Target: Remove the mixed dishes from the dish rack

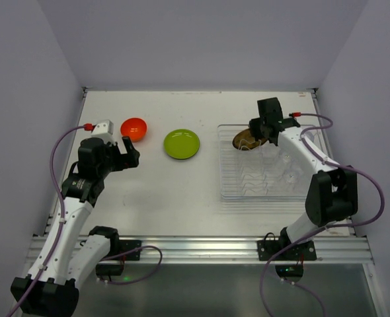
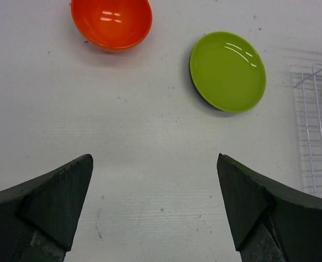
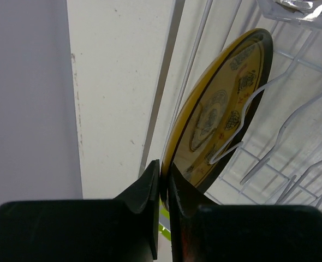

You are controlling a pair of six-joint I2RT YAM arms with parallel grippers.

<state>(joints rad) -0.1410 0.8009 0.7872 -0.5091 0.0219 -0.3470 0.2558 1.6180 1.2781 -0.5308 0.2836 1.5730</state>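
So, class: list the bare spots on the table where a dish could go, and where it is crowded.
Bare: the wide near strip of table in front of the orange bowl and green plate; the gap between that plate and the rack. Crowded: inside the rack, where the right claw grips the patterned plate.

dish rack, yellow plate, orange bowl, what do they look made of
The dish rack: clear, shiny plastic by the look, the table showing through; its thin white dividers look like coated wire. The yellow plate: thin, glossy, printed pattern; likely melamine or similar plastic, possibly glazed ceramic. The orange bowl: smooth, even colour, sharp light streaks; probably glossy plastic.
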